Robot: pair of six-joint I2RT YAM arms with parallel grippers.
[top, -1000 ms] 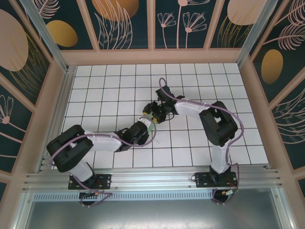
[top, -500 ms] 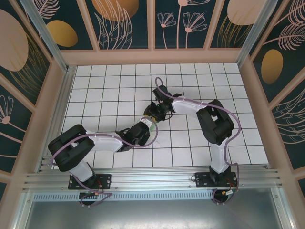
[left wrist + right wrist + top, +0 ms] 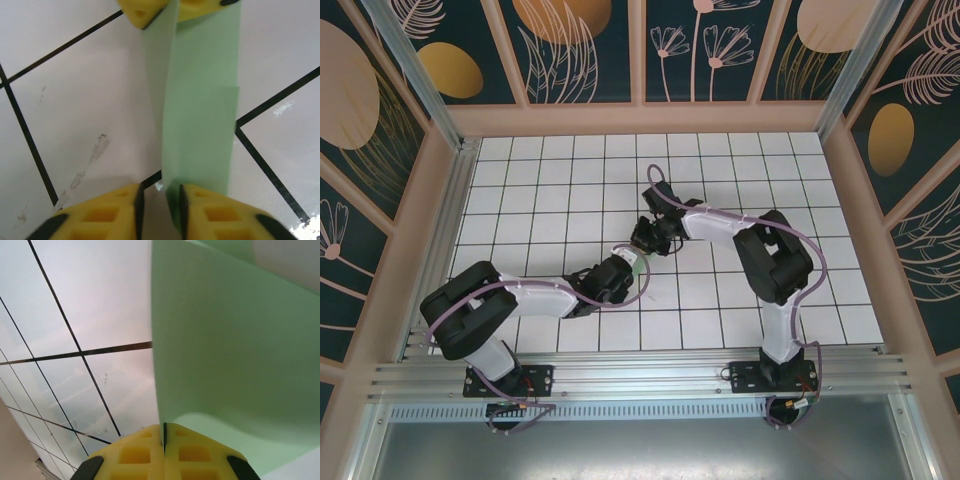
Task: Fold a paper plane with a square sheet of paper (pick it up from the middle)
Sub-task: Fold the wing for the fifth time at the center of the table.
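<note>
Green paper (image 3: 200,125), already creased lengthwise into a narrow layered strip, hangs above mid-desk (image 3: 720,300) between the arms, right jaws clenched on one end, left jaws slightly parted around the other; roughly mid-task, nose and wing folds seemingly left.
</note>
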